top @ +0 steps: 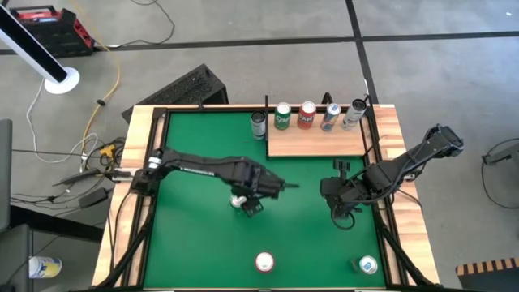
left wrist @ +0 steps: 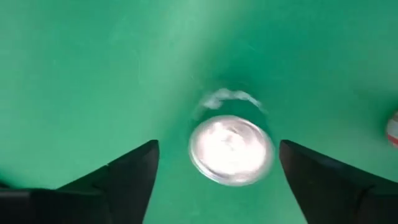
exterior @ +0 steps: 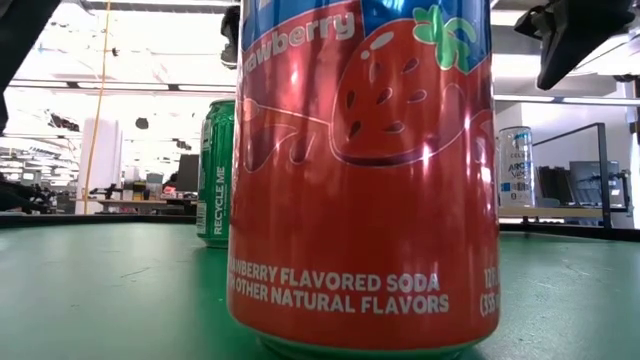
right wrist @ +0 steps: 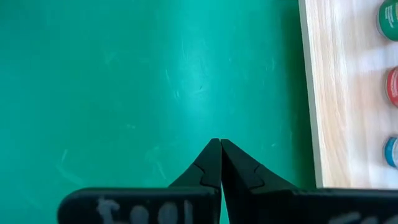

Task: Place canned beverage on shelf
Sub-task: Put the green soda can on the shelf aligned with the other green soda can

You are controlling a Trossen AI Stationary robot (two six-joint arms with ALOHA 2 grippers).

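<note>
Green table surface (top: 203, 235); light-brown grained wooden shelf (top: 316, 144). Red strawberry soda can (exterior: 362, 170), white lettering, strawberry picture. Green can (exterior: 214, 172) behind. Silver can top (left wrist: 231, 151).

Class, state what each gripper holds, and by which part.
Nothing is held. The left gripper is open above an upright can, fingers clear of its sides; the right gripper is shut, empty.
</note>
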